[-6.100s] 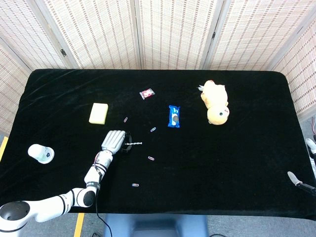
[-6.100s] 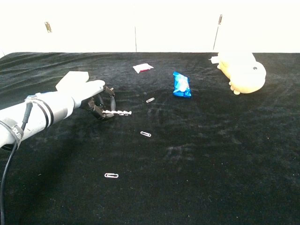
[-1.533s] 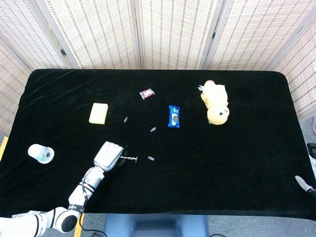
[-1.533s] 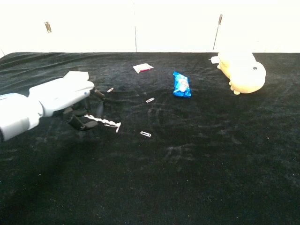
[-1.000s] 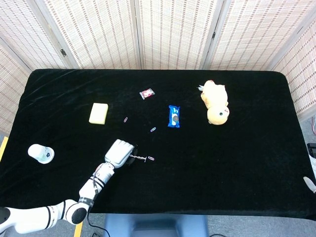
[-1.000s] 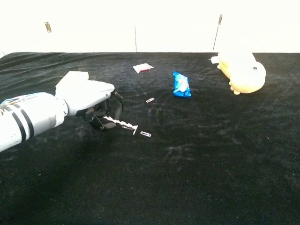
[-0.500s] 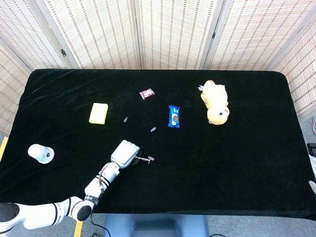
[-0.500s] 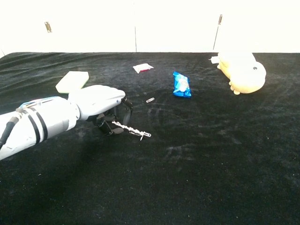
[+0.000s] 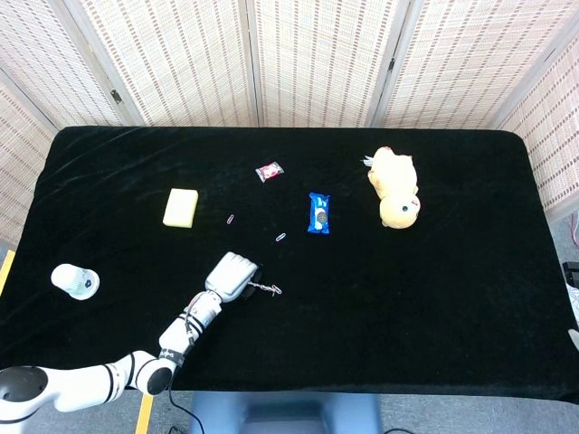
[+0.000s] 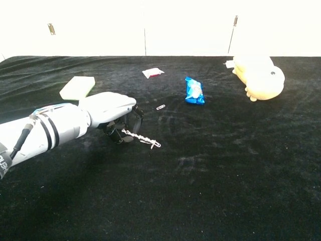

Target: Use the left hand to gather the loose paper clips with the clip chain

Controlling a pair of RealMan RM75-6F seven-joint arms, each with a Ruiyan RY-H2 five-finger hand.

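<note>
My left hand (image 9: pixel 232 276) (image 10: pixel 114 114) grips one end of a silvery clip chain (image 10: pixel 138 137) (image 9: pixel 263 287), which juts right and slightly down. A loose paper clip (image 10: pixel 155 144) (image 9: pixel 276 290) hangs at the chain's far tip, touching it. Another loose clip (image 9: pixel 280 237) (image 10: pixel 161 107) lies on the black cloth further back, left of the blue packet. A third clip (image 9: pixel 231 219) lies near the yellow sponge; in the chest view the hand hides it. The right hand just shows at the head view's right edge.
A yellow sponge (image 9: pixel 181 207) (image 10: pixel 77 87), a small red-and-white packet (image 9: pixel 269 171) (image 10: pixel 152 73), a blue snack packet (image 9: pixel 318 212) (image 10: pixel 194 91) and a yellow plush toy (image 9: pixel 394 186) (image 10: pixel 259 73) sit further back. A white cup (image 9: pixel 74 281) lies at the left.
The left hand carried the chain right across the cloth to the loose clip at centre, and its tip now touches that clip. The clip that lay near the front edge is gone from the cloth.
</note>
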